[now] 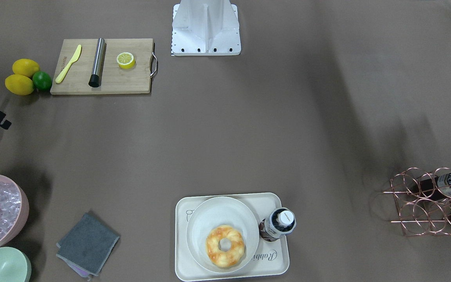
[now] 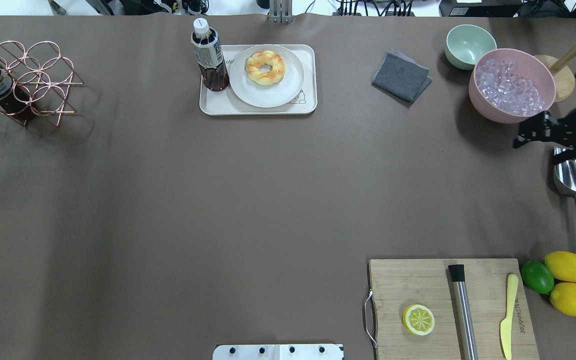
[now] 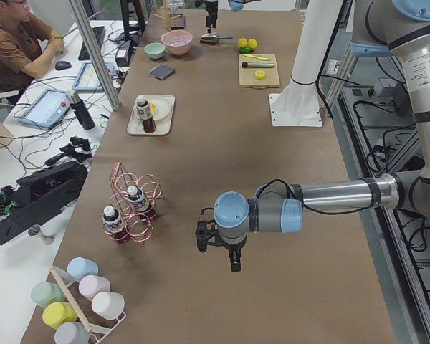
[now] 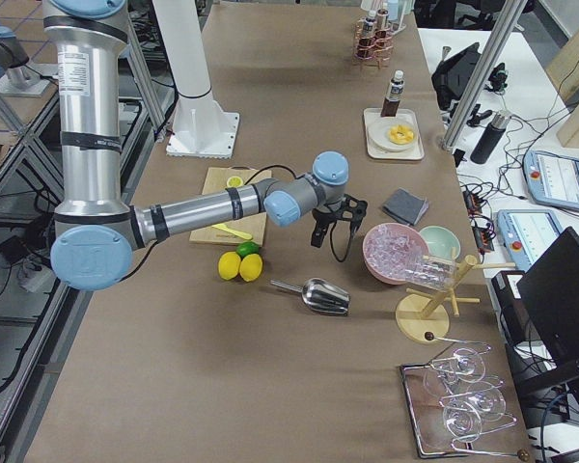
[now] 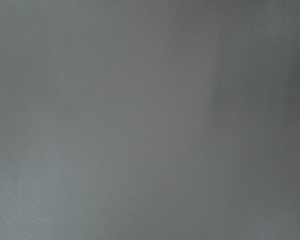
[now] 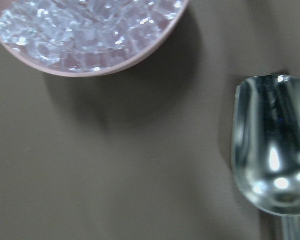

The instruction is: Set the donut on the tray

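The donut point(image 1: 225, 246) is golden-orange with cream patches and lies on a round off-white plate point(image 1: 210, 213). The plate sits on the cream tray point(image 1: 278, 268), beside a capped bottle point(image 1: 279, 224). The donut also shows in the overhead view point(image 2: 265, 67) on the tray point(image 2: 308, 105). My right gripper point(image 2: 535, 141) hovers far from the tray, between the pink ice bowl point(image 2: 510, 85) and a metal scoop point(image 2: 575, 180); it looks open and empty. My left gripper point(image 3: 218, 252) shows in the exterior left view and barely at the right edge of the front view, over bare table; I cannot tell its state.
A wooden cutting board point(image 2: 418, 282) holds a lemon half point(image 2: 418, 319), a steel rod point(image 2: 463, 310) and a yellow knife point(image 2: 508, 315). Two lemons and a lime point(image 2: 537, 276) lie beside it. A grey cloth point(image 2: 400, 76), a green bowl point(image 2: 469, 45) and a copper bottle rack point(image 2: 18, 80) stand along the far edge.
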{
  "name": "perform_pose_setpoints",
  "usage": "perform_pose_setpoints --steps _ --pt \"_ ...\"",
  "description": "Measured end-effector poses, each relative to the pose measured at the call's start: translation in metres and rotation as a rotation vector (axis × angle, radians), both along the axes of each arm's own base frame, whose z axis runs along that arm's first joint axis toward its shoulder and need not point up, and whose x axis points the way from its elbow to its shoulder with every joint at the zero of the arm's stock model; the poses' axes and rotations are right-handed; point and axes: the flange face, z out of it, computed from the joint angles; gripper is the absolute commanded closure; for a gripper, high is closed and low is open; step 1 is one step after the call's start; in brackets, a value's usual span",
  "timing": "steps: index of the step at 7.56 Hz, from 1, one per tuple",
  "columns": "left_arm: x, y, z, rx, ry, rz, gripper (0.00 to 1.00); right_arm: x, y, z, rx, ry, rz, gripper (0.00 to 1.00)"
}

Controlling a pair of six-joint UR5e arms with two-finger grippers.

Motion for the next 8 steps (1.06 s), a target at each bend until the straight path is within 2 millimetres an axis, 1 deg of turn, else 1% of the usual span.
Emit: perform_pose_setpoints --steps 2,4,6,7,8 --pt "0.000 0.000 -0.001 0.002 0.000 0.000 0.02 0.058 0.031 0.053 0.077 0.049 -0.063 0.00" --pt "0.001 -0.002 -0.001 0.003 0.000 0.003 0.02 0.107 0.059 0.108 0.141 0.092 -0.133 0.00" --pt "0.002 -0.006 -0.004 0.008 0.001 0.003 0.02 0.145 0.072 0.156 0.191 0.115 -0.188 0.00" --pt "0.002 -0.008 -0.005 0.009 0.001 0.004 0.02 0.159 0.076 0.173 0.211 0.123 -0.205 0.00" --pt "0.003 -0.013 -0.005 0.008 0.000 0.004 0.02 0.169 0.080 0.183 0.228 0.125 -0.218 0.00"
